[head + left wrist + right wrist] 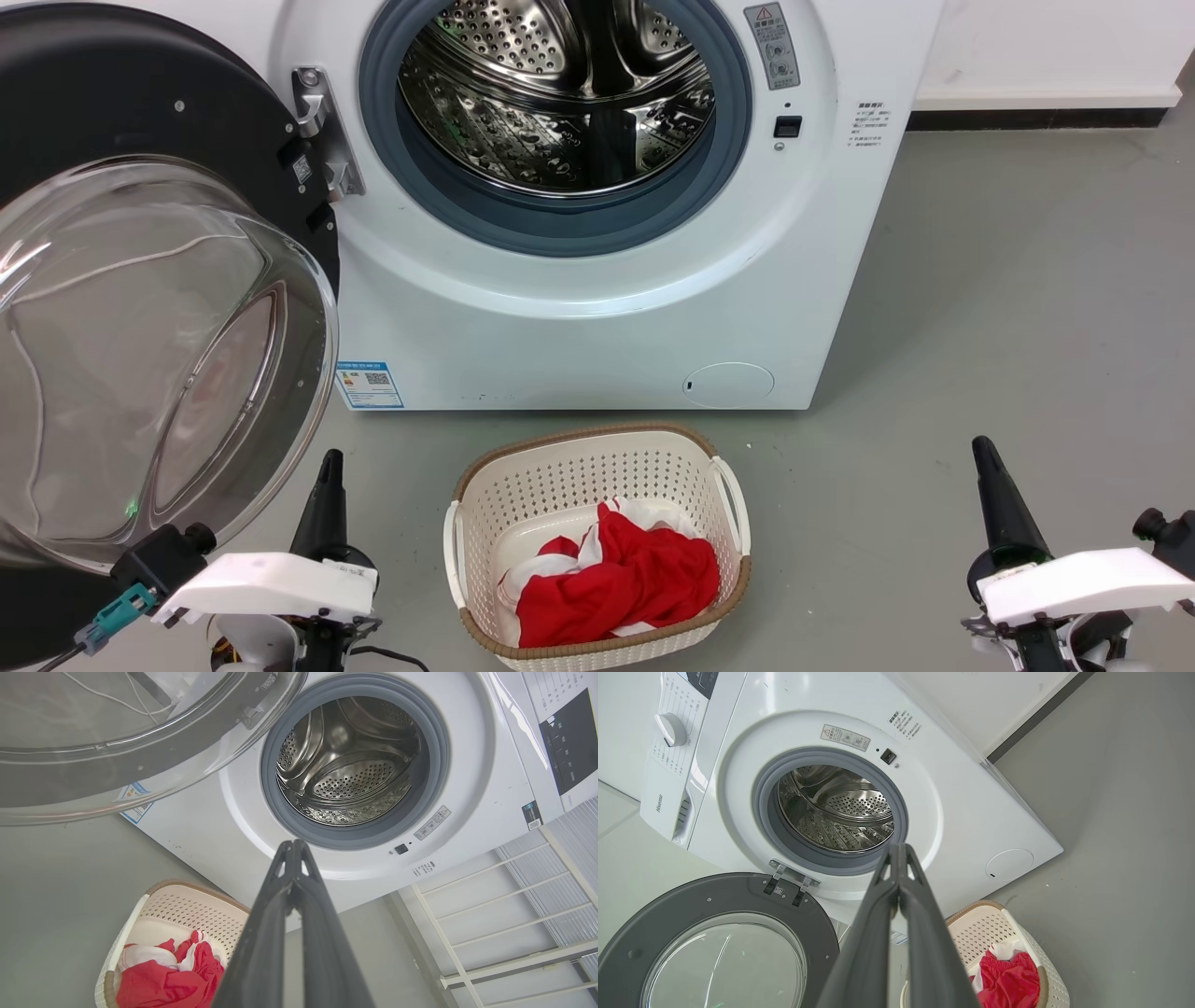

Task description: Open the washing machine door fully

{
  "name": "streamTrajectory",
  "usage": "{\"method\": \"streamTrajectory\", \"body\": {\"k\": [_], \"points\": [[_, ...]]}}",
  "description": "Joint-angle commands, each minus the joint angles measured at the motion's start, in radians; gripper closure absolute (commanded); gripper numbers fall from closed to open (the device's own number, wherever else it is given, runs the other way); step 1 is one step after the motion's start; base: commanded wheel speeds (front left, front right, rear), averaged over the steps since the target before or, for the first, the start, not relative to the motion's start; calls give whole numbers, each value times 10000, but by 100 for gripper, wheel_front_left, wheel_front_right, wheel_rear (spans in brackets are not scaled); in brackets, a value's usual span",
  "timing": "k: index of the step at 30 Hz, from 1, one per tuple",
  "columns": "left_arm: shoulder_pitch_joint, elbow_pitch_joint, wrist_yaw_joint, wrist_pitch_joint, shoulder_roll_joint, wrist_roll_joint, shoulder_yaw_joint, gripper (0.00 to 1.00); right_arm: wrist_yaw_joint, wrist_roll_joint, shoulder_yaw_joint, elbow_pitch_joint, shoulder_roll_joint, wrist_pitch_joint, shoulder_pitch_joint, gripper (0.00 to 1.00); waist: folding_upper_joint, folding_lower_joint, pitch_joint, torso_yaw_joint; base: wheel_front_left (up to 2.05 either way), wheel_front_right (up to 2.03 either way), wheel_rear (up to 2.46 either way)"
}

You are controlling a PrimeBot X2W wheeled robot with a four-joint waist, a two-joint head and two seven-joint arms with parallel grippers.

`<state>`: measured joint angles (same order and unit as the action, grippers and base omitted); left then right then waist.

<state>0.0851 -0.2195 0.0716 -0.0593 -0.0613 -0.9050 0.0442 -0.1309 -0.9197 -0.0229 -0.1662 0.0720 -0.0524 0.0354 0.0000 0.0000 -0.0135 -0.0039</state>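
I see the door (140, 103) standing wide open to the left of the washer (579, 327), hanging on its metal hinge (322, 131) at the left edge of the opening. Its inner side faces my head camera: a black ring around the clear glass bowl (140, 355), which bulges towards me and covers the lower left of that view. The mouth is fully uncovered, and I look past the grey gasket (560, 229) straight into the steel drum (551, 103).

My left gripper (330, 459) sits low on the left, near the bowl's lower rim in the head view. Its two fingers are pressed together at the tips with nothing between them. In the left wrist view they point at the white front under the drum mouth, and the door's rim crosses the upper left, apart from the fingertips.

My right gripper (982, 448) sits low on the right over bare grey floor (1008, 308), well apart from the washer. Its fingers are also closed tip to tip and hold nothing.

A cream basket (597, 453) stands on the floor just in front of the washer, between my two grippers, with red and white cloth (625, 579) lying in it.
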Motion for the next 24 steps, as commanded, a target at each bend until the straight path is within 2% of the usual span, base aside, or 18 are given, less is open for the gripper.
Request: {"method": "streamTrajectory", "body": {"k": [1, 24], "points": [[219, 67, 96, 84, -19, -357, 76, 100, 0, -394, -41, 41, 74, 63, 214, 100, 0, 0, 2, 1, 0, 0, 0], [263, -58, 287, 733, 31, -2924, 323, 100, 1, -3016, -227, -264, 78, 556, 435, 100, 0, 0, 34, 13, 0, 0, 0]]}}
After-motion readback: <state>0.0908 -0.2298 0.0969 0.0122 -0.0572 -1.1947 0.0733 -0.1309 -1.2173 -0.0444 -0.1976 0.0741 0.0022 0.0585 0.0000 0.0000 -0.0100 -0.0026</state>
